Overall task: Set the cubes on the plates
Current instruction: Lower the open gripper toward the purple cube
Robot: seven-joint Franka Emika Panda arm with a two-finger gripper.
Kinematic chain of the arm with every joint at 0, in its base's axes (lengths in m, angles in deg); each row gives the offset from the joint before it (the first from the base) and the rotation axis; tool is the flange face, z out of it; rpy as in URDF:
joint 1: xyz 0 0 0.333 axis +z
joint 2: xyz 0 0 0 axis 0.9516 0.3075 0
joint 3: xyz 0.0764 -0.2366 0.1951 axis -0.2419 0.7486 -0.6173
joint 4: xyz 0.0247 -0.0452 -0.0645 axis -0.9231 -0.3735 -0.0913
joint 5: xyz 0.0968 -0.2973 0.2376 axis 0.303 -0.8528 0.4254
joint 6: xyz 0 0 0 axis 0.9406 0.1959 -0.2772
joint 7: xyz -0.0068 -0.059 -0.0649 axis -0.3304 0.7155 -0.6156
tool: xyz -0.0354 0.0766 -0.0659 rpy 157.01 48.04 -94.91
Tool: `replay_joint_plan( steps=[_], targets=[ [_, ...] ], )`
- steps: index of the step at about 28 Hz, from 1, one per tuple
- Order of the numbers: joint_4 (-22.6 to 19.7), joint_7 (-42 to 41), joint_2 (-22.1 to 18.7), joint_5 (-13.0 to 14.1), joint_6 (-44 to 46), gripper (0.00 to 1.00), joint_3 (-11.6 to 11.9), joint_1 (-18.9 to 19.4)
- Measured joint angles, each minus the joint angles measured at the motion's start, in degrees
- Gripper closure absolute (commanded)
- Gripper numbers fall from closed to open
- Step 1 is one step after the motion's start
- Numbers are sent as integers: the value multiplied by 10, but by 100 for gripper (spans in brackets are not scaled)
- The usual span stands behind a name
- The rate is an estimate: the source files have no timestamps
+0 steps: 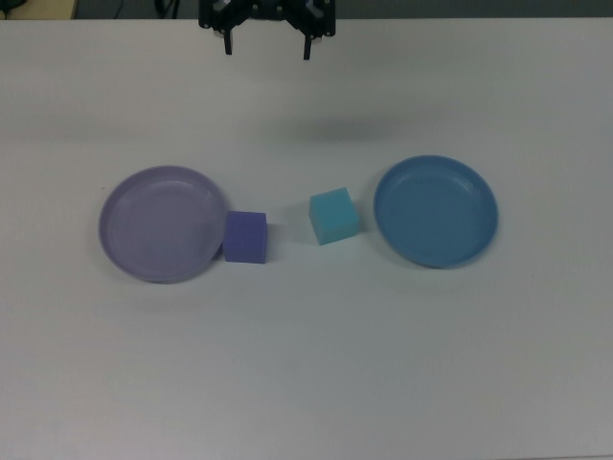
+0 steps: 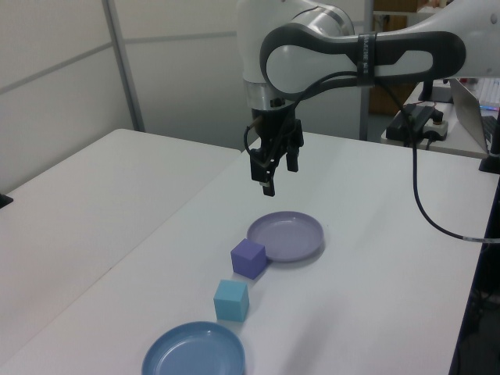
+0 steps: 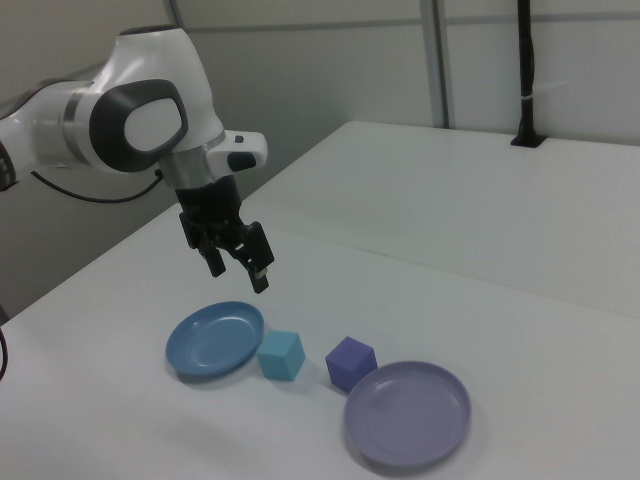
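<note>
The purple cube [image 1: 245, 237] is seen resting on the white bench [image 1: 306, 364], touching or just beside the rim of the lavender plate [image 1: 158, 225]; which of the two cannot be told. In the top view it lies below and slightly to the left of the tool [image 1: 267, 43]. The cyan cube [image 1: 334, 216] is set on the bench as well, below and to the right of the tool in the top view, near the purple cube but apart from it, and just beside the blue plate [image 1: 436, 211] without touching it. Both cubes are found between the two plates, and neither is on a plate. The lavender plate is placed further to the top view's left of the tool, the blue plate further to the top view's right.

The tool is held well above the bench, with nothing between its fingers, which are spread apart. In the left view the tool [image 2: 277, 176] is shown hanging over the bench beyond the lavender plate [image 2: 286, 236], with the purple cube [image 2: 248, 258], the cyan cube [image 2: 232, 301] and the blue plate [image 2: 194, 353] lined up nearer the camera. In the right view the tool [image 3: 238, 268] is seen above the blue plate [image 3: 213, 340], with the cyan cube [image 3: 281, 355], the purple cube [image 3: 350, 362] and the lavender plate [image 3: 408, 414] to the right view's right of it.

The tool is carried by a white robot arm [image 2: 344, 51].
</note>
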Motion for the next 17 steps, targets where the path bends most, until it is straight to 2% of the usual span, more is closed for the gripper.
replay_joint_plan(
  steps=[4, 11, 17],
  targets=[
    [-4, -4, 12, 0, 0, 0, 0, 1],
    [-3, -5, 96, 0, -68, 0, 0, 0],
    [0, -5, 143, -1, -141, 0, 7, -8]
  ],
)
